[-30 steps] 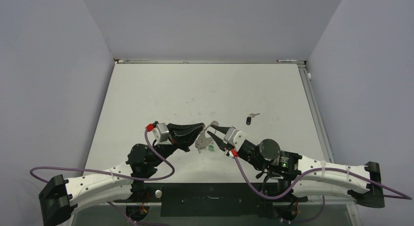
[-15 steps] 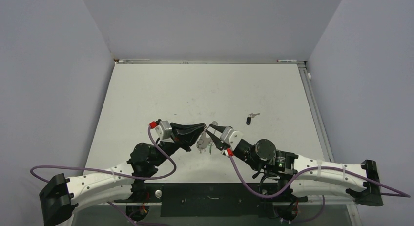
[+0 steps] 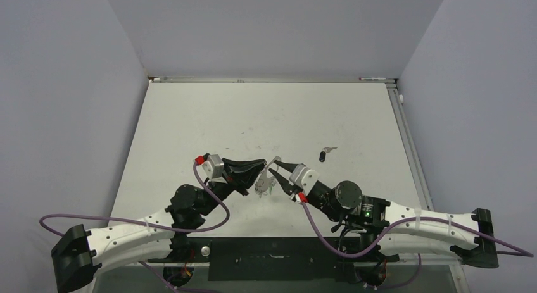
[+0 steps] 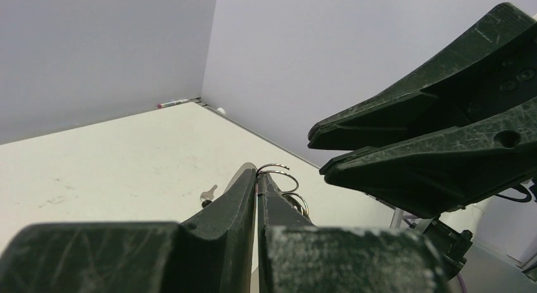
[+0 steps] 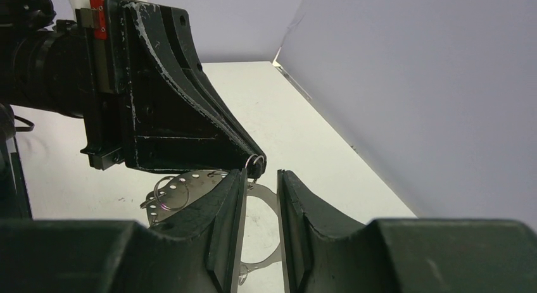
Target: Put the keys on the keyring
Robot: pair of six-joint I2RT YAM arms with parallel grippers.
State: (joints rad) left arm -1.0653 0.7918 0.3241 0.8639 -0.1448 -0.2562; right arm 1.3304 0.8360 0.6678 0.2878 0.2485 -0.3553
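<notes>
The keyring [image 3: 262,184], a thin silver loop with small rings strung on it, hangs above the table between my two grippers. My left gripper [image 3: 261,167] is shut on its top; small wire rings [image 4: 282,173] stick out past the shut fingertips [image 4: 256,176]. My right gripper [image 3: 273,169] is open, tip to tip with the left one. In the right wrist view the loop [image 5: 190,184] shows in the gap between its jaws [image 5: 261,179]. A black-headed key [image 3: 323,156] and a small silver key [image 3: 329,149] lie on the table to the right, also seen in the left wrist view [image 4: 207,195].
The white table [image 3: 266,116] has grey walls on three sides. A thin rail [image 3: 405,128] runs along its right edge. Purple cables [image 3: 215,204] loop from both wrists near the front edge.
Both grippers have drifted slightly with the keyring between them. The right gripper moved left toward the ring, then back a little. The keys on the table have not moved.
</notes>
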